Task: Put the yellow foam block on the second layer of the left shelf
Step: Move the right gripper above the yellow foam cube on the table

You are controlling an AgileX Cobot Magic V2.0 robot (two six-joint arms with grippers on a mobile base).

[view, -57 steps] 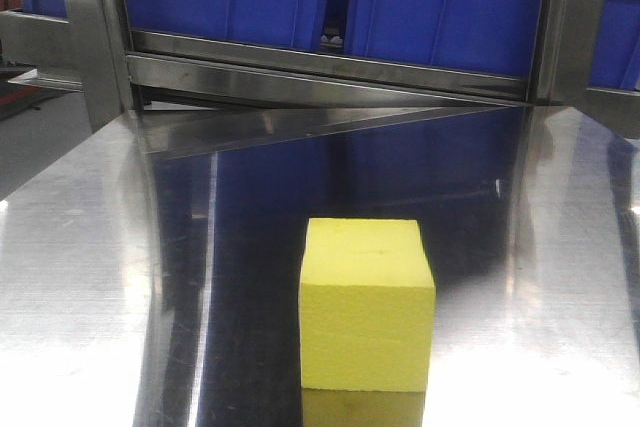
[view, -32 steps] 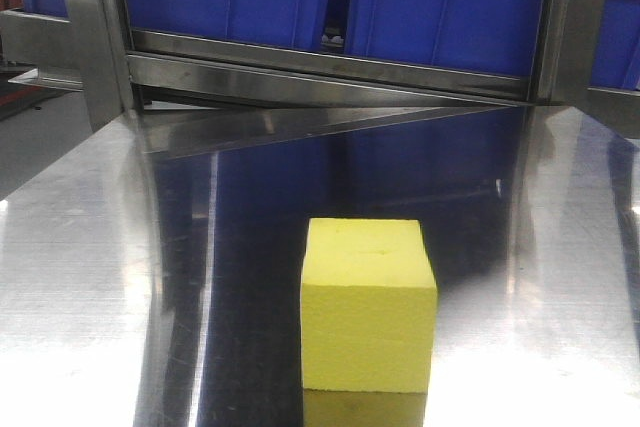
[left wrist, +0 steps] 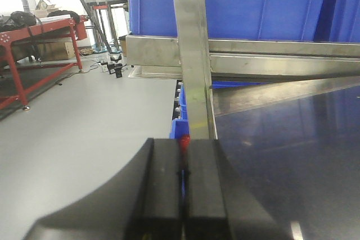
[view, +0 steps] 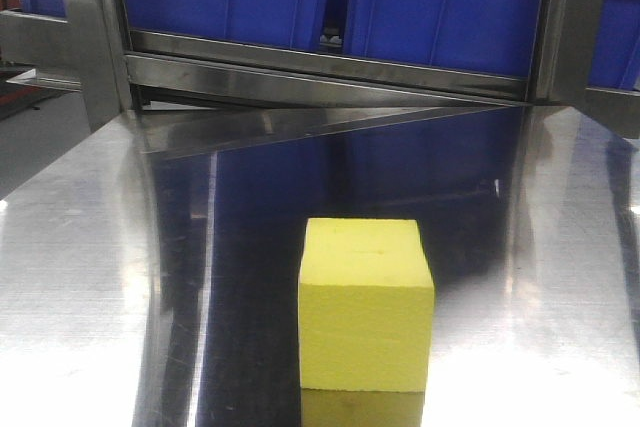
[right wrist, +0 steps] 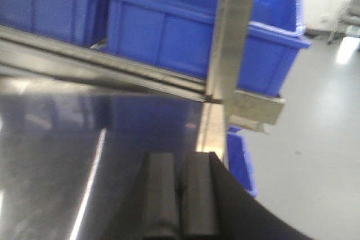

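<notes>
One yellow foam block [view: 366,307] stands upright on the steel tabletop [view: 80,277], low in the front view at about 6 o'clock, just right of centre. Its top face and one side face show, and its yellow reflection lies on the metal right below it. Nothing touches it, and neither tool appears in this view.

At 12 o'clock from the block, well apart, a steel shelf rail [view: 330,77] runs across, with blue bins [view: 450,7] sitting on it side by side. Steel uprights [view: 95,37] rise at about 10 and 2 o'clock from the block.

In the left wrist view the left tool [left wrist: 182,158] is closed, its black fingers [left wrist: 163,195] pressed flat together with nothing between them. At its 12 o'clock stands a steel post [left wrist: 194,54]. Grey floor [left wrist: 84,116] and a red workbench [left wrist: 39,32] lie toward 10 o'clock.

In the right wrist view the right tool [right wrist: 179,164] is likewise closed and empty, its pads [right wrist: 160,195] meeting along a thin dark line. It hangs over the tabletop's edge, with another post [right wrist: 233,37] at 1 o'clock.
</notes>
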